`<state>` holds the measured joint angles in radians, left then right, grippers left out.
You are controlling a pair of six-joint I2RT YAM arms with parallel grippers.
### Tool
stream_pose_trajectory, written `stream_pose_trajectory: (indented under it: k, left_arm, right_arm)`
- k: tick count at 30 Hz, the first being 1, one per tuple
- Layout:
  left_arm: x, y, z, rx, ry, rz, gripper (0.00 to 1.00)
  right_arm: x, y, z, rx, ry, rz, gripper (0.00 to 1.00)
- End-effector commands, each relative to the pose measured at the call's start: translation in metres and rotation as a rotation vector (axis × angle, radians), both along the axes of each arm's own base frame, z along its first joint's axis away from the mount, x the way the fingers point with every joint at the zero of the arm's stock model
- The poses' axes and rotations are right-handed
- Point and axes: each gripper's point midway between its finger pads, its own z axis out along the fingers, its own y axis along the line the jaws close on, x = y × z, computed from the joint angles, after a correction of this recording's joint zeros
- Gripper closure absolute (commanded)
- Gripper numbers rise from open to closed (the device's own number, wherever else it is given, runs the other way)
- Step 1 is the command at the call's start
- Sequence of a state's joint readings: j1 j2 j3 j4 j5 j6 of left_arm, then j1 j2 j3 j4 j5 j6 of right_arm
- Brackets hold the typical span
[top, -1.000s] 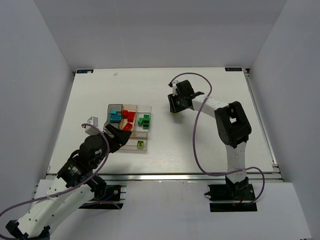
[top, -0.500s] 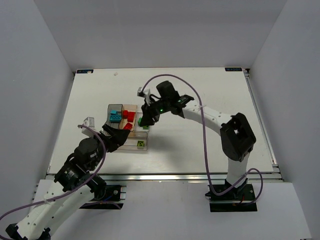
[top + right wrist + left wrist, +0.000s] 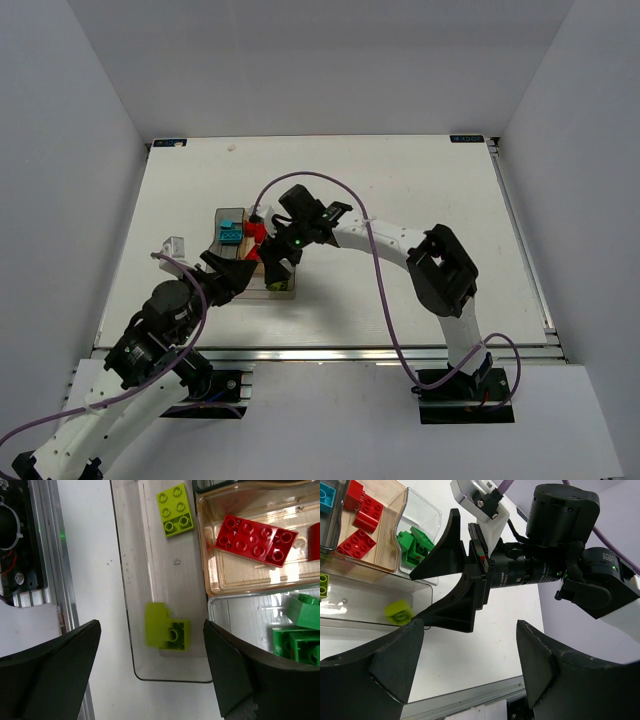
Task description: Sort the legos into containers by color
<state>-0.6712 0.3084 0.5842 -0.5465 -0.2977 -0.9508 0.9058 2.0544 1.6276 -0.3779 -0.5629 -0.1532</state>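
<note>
Right gripper point(image 3: 150, 645) gapes over lime brick point(image 3: 167, 632); left gripper point(image 3: 470, 645) near

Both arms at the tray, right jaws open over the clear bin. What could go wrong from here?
1. The lime brick looks blurred, probably mid-drop, and sits close to the clear bin's end wall. It may bounce out onto the table.
2. The left arm and the right arm have their open jaws close together by that bin. If either moves, it could clip the other or shove the bin.
</note>
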Motion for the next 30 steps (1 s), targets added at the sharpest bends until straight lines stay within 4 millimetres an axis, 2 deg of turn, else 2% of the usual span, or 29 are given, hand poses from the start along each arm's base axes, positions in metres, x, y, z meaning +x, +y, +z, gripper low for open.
stream_pose_trajectory:
  k: [1,3,6,8,9,11,12,14,15,17,18,19,20,21,22,23,27,30]
  left_arm:
    - [-0.003,0.001,0.006,-0.008,-0.019,-0.01,0.16]
    - [-0.003,0.0,0.005,-0.012,-0.022,-0.013,0.16]
    - [-0.003,-0.002,0.006,-0.018,-0.028,-0.02,0.16]
    - [-0.003,-0.003,0.007,-0.019,-0.033,-0.026,0.16]
    - [-0.002,-0.003,0.008,-0.014,-0.036,-0.028,0.16]
    - [-0.001,-0.005,0.008,-0.013,-0.039,-0.035,0.16]
    - [-0.001,-0.006,0.009,-0.011,-0.045,-0.039,0.16]
    - [-0.001,-0.008,0.011,-0.012,-0.054,-0.049,0.16]
    - [0.0,-0.009,0.012,-0.012,-0.06,-0.053,0.16]
    - [0.0,-0.011,0.012,-0.01,-0.064,-0.063,0.16]
    - [0.0,-0.013,0.013,-0.008,-0.067,-0.07,0.16]
    - [0.001,-0.014,0.015,-0.011,-0.077,-0.074,0.16]
    - [0.002,-0.017,0.014,-0.006,-0.075,-0.087,0.16]
    - [0.002,-0.019,0.015,-0.003,-0.077,-0.097,0.16]
    - [0.003,-0.022,0.018,0.002,-0.097,-0.113,0.16]
    - [0.003,-0.028,0.015,0.014,-0.087,-0.142,0.16]
    - [0.005,-0.048,0.019,0.055,-0.107,-0.236,0.15]
    - [0.006,-0.061,0.021,0.08,-0.111,-0.302,0.15]
  right_arm:
    - [0.009,0.006,0.027,0.04,-0.073,-0.007,0.11]
    - [0.016,0.003,0.035,0.049,-0.083,-0.029,0.11]
    - [0.026,-0.006,0.069,0.094,-0.134,-0.079,0.11]
    - [0.029,-0.014,0.082,0.109,-0.149,-0.107,0.11]
    - [0.034,-0.026,0.095,0.123,-0.163,-0.141,0.11]
    - [0.046,-0.045,0.105,0.132,-0.164,-0.207,0.11]
    - [0.043,-0.057,0.115,0.148,-0.175,-0.224,0.11]
    - [0.057,-0.08,0.124,0.147,-0.204,-0.29,0.11]
    - [0.055,-0.093,0.128,0.137,-0.219,-0.309,0.11]
    - [0.07,-0.122,0.129,0.098,-0.259,-0.392,0.11]
    - [0.069,-0.136,0.14,0.092,-0.304,-0.411,0.11]
    - [0.072,-0.154,0.128,0.042,-0.308,-0.458,0.11]
    - [0.08,-0.172,0.127,0.004,-0.344,-0.523,0.11]
    - [0.076,-0.182,0.134,0.018,-0.371,-0.53,0.11]
    - [0.076,-0.194,0.126,-0.006,-0.374,-0.533,0.11]
    - [0.079,-0.205,0.126,-0.016,-0.379,-0.564,0.11]
    - [0.085,-0.23,0.137,-0.012,-0.401,-0.706,0.11]
    - [0.092,-0.241,0.141,-0.015,-0.411,-0.783,0.11]
